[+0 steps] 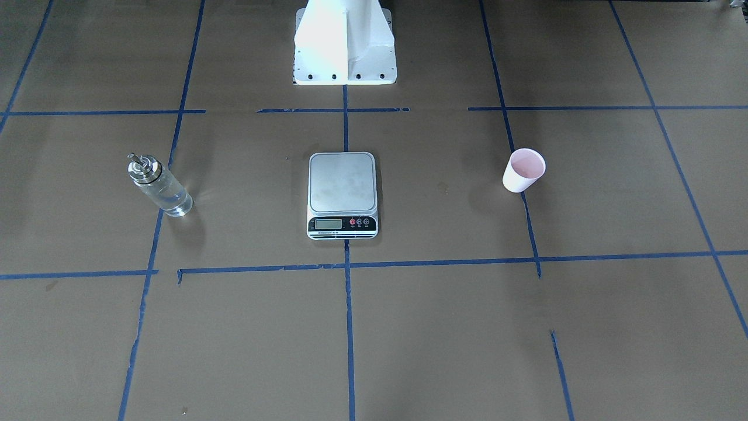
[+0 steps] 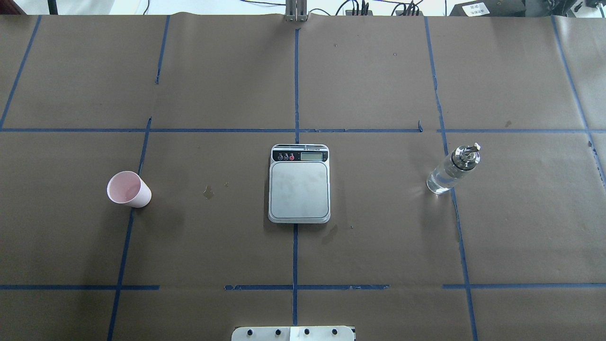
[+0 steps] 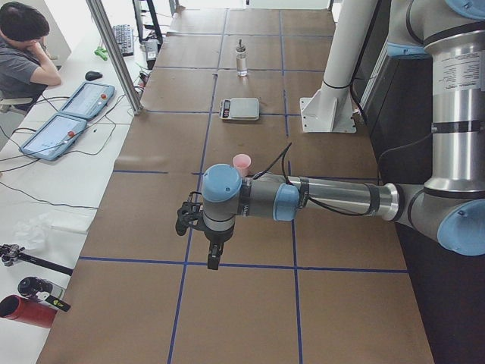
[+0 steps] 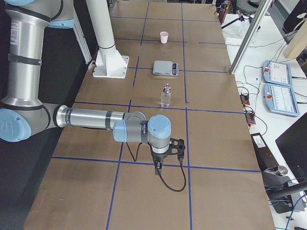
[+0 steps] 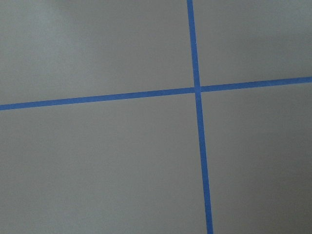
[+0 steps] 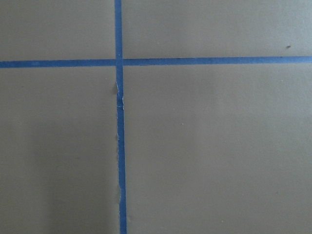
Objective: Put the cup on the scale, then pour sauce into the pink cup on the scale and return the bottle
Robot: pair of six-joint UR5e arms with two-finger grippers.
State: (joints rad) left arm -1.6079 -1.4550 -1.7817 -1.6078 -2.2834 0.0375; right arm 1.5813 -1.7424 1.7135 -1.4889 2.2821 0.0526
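The pink cup [image 2: 128, 189] stands upright on the table's left part, but on the right in the front view [image 1: 524, 170]. The scale [image 2: 299, 183] lies in the middle, its steel plate bare [image 1: 342, 187]. The clear glass bottle [image 2: 452, 169] with a silver spout cap stands on the right [image 1: 159, 185]; the clear sauce inside hardly shows. My left gripper [image 3: 212, 254] shows only in the exterior left view, hanging over the table end, short of the cup [image 3: 242, 163]. My right gripper [image 4: 157, 170] shows only in the exterior right view, short of the bottle [image 4: 166, 96]. I cannot tell whether either is open or shut.
The table is covered in brown paper with blue tape lines [image 2: 295, 85]. The white robot base [image 1: 345, 41] stands behind the scale. A seated person [image 3: 26, 45] and two tablets [image 3: 68, 114] are beside the table. Both wrist views show only paper and tape.
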